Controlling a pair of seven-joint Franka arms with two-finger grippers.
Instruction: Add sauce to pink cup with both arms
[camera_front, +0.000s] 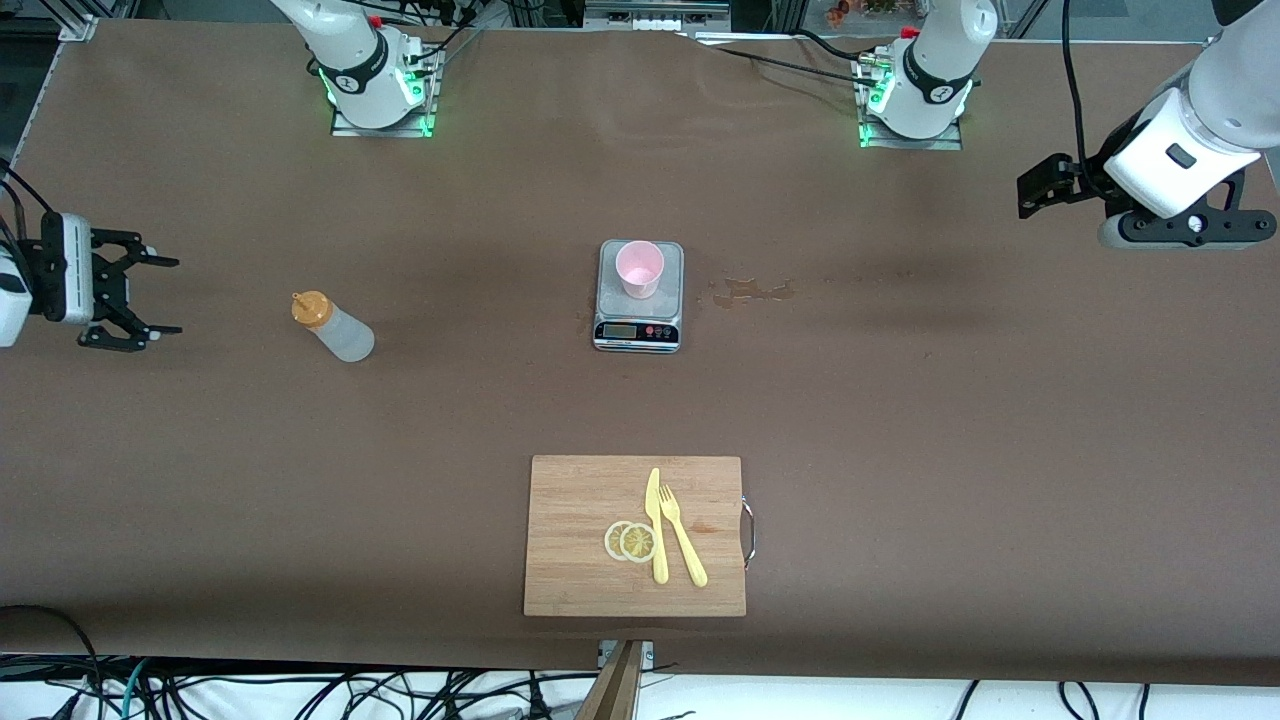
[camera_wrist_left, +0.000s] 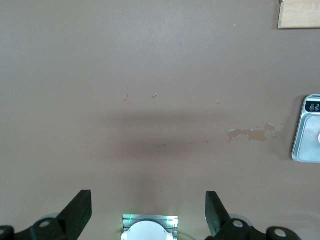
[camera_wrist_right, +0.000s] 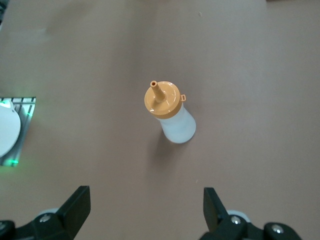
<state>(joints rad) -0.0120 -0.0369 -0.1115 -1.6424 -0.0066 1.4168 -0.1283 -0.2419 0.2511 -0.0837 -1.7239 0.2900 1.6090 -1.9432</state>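
We see the sauce (camera_front: 334, 327) standing on the brown table cover (camera_front: 900, 400), toward the right arm's end. It is a translucent whitish squeeze bottle with an orange nozzle cap.

The pink cup (camera_front: 639, 268) stands upright on the plate of a grey scale (camera_front: 639, 309) at mid-table. It is pale, tapered and has no handle.

The right gripper (camera_front: 150, 296) hangs over the table's edge at the right arm's end, well apart from the sauce, with its jaws spread and empty.

The left gripper (camera_front: 1040, 187) hangs over the left arm's end of the table. In the front view we can make out its fingers.

The front view shows the wooden cutting board (camera_front: 635, 535) nearer the camera than the scale. On it lie a yellow plastic knife (camera_front: 656, 525), a yellow fork (camera_front: 682, 535) and two lemon slices (camera_front: 631, 541).

The right wrist view alone shows the cap's small side tab and the open nozzle tip.

The left wrist view shows that gripper's black fingers (camera_wrist_left: 76, 212) wide apart and empty. It also takes in a darker scuffed patch (camera_wrist_left: 250, 134) in the cover beside the scale, and a corner of the board.
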